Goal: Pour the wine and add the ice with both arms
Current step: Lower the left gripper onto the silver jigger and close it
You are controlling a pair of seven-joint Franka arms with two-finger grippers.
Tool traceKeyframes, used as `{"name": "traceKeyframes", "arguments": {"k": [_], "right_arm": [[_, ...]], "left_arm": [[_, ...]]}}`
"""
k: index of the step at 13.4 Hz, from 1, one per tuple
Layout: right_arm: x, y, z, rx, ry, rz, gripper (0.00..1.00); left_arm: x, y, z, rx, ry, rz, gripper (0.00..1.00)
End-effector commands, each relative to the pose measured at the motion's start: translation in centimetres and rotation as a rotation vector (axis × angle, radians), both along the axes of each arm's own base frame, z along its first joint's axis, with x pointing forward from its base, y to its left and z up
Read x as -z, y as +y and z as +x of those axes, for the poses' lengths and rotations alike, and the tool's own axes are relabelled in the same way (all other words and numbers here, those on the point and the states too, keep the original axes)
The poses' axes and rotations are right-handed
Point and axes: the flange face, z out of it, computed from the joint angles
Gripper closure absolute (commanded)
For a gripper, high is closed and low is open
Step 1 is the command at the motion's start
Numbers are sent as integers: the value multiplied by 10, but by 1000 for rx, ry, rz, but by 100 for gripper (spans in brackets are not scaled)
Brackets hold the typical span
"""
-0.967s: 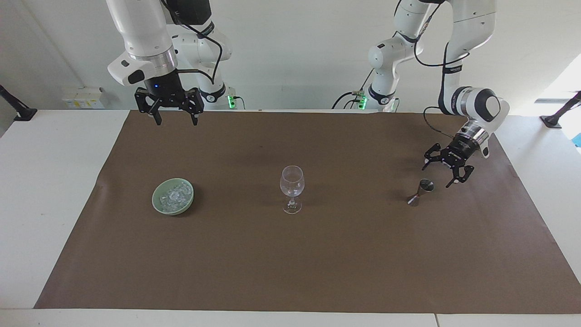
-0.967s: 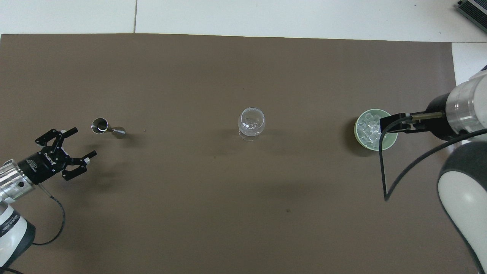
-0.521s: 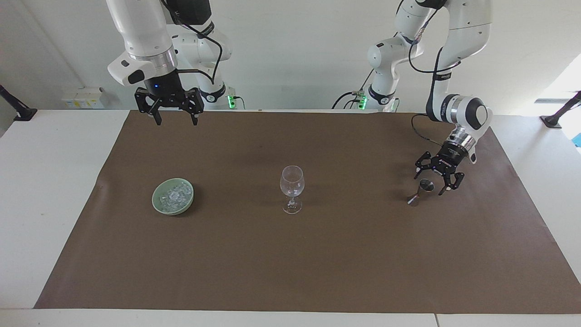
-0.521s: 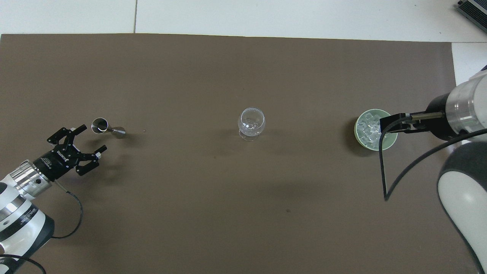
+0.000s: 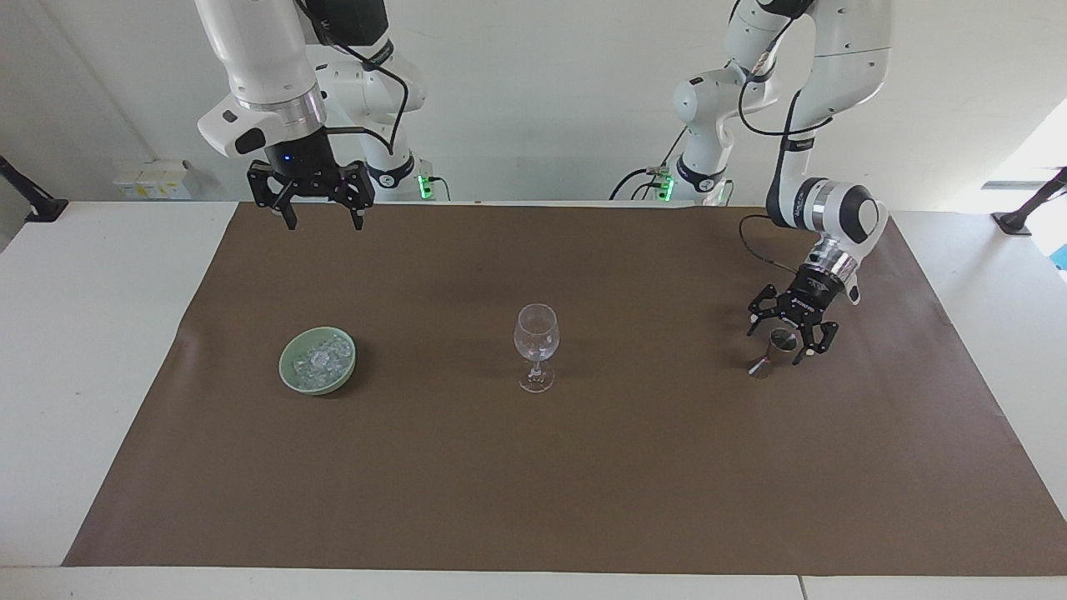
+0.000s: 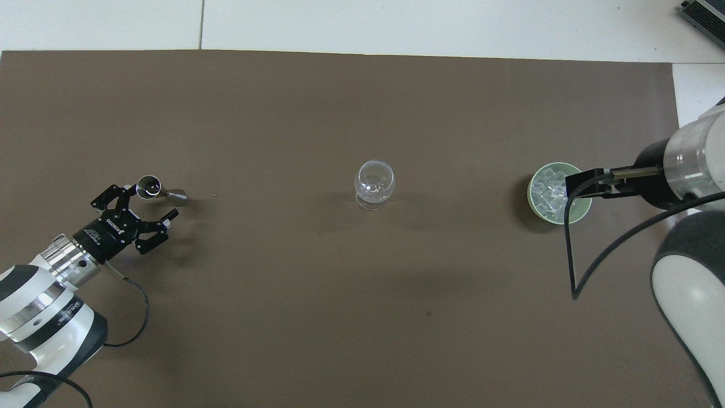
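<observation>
A clear wine glass (image 5: 535, 346) (image 6: 374, 182) stands mid-mat. Toward the right arm's end, a green bowl (image 5: 288, 375) (image 6: 580, 212) holds the ice (image 5: 319, 358) (image 6: 548, 190). A small steel jigger (image 5: 772, 352) (image 6: 152, 187) stands toward the left arm's end. My left gripper (image 5: 779, 342) (image 6: 152, 200) is low and open right at the jigger's upper cup; whether it touches the cup I cannot tell. My right gripper (image 5: 323, 220) (image 6: 579, 184) waits open and high over the green bowl, holding nothing. The wine is out of view.
A brown mat (image 5: 533, 483) (image 6: 340, 317) covers most of the white table (image 5: 92, 333). The right arm's black cable (image 6: 568, 249) hangs over the mat beside the bowl in the overhead view.
The left arm has swung its gripper toward the glass's side and down, from beside the jigger to right at its upper cup. The right arm has stayed put.
</observation>
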Motion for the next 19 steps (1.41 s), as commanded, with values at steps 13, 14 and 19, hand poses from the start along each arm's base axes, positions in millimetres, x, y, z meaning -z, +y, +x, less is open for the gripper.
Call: {"name": "traceKeyframes", "arguments": {"k": [13, 14, 19], "right_arm": [[-1, -4, -7, -18, 7, -4, 0], [-1, -4, -6, -18, 7, -4, 0], [-1, -3, -7, -19, 7, -4, 0]], "left_arm": [[13, -18, -3, -52, -29, -16, 28], [13, -19, -2, -52, -31, -16, 30], [13, -16, -3, -60, -31, -16, 45]]}}
